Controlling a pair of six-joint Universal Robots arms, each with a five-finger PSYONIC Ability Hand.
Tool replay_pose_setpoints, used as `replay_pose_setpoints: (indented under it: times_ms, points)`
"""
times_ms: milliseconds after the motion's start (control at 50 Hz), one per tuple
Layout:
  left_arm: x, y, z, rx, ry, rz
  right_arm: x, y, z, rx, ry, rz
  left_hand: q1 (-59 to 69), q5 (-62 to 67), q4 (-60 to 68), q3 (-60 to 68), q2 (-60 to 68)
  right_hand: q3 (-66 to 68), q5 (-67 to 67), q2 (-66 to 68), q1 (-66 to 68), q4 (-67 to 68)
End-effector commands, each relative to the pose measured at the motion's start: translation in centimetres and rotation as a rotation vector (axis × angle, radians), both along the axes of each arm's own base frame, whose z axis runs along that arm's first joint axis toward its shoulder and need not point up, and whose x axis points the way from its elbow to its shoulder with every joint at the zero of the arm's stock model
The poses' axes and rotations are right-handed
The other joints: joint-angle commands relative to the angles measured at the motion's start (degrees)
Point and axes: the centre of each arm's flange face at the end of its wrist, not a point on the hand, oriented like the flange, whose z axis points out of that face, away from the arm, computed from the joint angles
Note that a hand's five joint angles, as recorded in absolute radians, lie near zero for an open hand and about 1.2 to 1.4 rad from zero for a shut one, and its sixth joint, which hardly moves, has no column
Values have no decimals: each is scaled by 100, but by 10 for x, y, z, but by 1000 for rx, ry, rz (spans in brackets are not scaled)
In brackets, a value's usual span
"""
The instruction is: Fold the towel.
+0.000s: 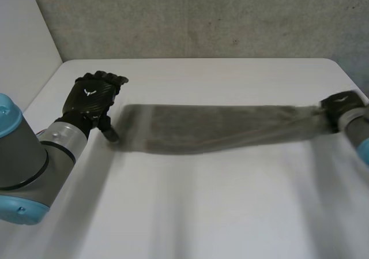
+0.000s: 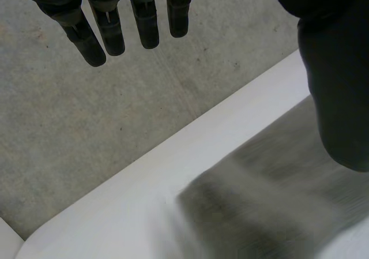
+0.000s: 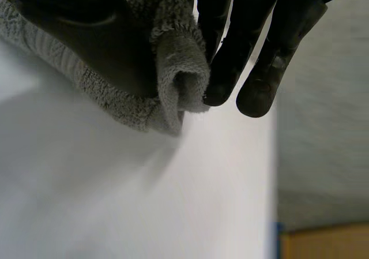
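Note:
A grey towel (image 1: 219, 128) lies stretched in a long band across the white table (image 1: 190, 213), blurred by motion. My right hand (image 1: 340, 106) is at its right end, and in the right wrist view the thumb and fingers (image 3: 230, 51) pinch a rolled edge of the towel (image 3: 179, 74). My left hand (image 1: 92, 97) hovers at the towel's left end with its fingers (image 2: 115, 28) straight and apart from the thumb (image 2: 340, 97). The towel's left end (image 2: 271, 207) lies below that hand, not held.
A grey wall (image 1: 202, 17) stands behind the table's far edge. The table's right edge (image 3: 274, 172) is close to my right hand, with floor beyond it. Bare table stretches in front of the towel.

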Motion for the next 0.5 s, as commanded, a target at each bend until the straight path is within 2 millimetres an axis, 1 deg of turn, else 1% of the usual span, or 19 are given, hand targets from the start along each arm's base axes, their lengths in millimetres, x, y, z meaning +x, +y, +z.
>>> replay_pose_setpoints:
  times_ms: [20,40,60,80,100,140,160,200,220,240,260,300,320,360,380,400,420,460,500]
  points:
    - [4,-2,4,-10,3,11,-31,-18,47,-141,240,-42,-485,-1224,-453,-344,-428,459,365,475,475,328]
    - [4,-3,4,-11,4,14,-27,-23,58,-189,268,-36,-485,-1224,-453,-344,-428,459,365,475,475,328]
    - [4,-3,4,-11,4,14,-27,-23,58,-190,269,-36,-485,-1224,-453,-344,-428,459,365,475,475,328]
    - [4,-3,4,-11,4,14,-14,-24,67,-231,268,-10,-485,-1224,-453,-344,-428,459,365,475,475,328]
    - [4,-3,4,-11,4,14,-14,-24,67,-232,268,-10,-485,-1224,-453,-344,-428,459,365,475,475,328]
    - [4,-3,5,-14,5,14,41,-13,84,-314,237,108,-502,-1241,-469,-361,-444,459,365,475,475,328]
    - [4,-3,5,-14,5,14,42,-13,84,-314,237,109,-502,-1241,-470,-361,-444,459,365,475,475,328]
    - [4,-3,6,-17,6,13,97,4,86,-368,202,228,-502,-1241,-470,-361,-444,459,365,475,475,328]
    - [4,-3,6,-17,6,13,97,4,86,-368,202,229,-502,-1241,-470,-361,-444,459,365,475,475,328]
    - [4,-3,5,-16,5,14,126,17,81,-381,189,299,-502,-1241,-470,-361,-444,459,365,475,475,328]
    - [4,-3,5,-16,5,14,126,17,81,-382,189,299,-502,-1241,-470,-361,-444,459,365,475,475,328]
    - [4,-3,6,-17,6,16,189,55,70,-418,154,471,-502,-1241,-470,-361,-444,459,365,475,475,328]
    - [5,-3,6,-17,6,16,190,55,70,-418,154,472,-502,-1241,-470,-361,-444,459,365,475,475,328]
    - [5,-3,6,-19,6,16,235,93,47,-403,126,643,-502,-1241,-470,-361,-444,459,365,475,475,328]
    - [5,-3,6,-19,6,16,236,94,47,-403,126,644,-502,-1241,-470,-361,-444,459,365,475,475,328]
    - [5,-3,6,-19,6,16,250,109,33,-380,118,717,-502,-1241,-470,-361,-444,459,365,475,475,328]
    - [5,-3,6,-19,6,16,250,109,33,-379,118,718,-502,-1241,-470,-361,-444,459,365,475,475,328]
    - [4,-3,7,-21,5,16,269,132,8,-327,102,815,-502,-1241,-470,-361,-444,459,365,475,475,328]
    - [4,-3,7,-22,6,16,274,139,-1,-300,79,846,-518,-1258,-486,-378,-461,459,365,475,475,328]
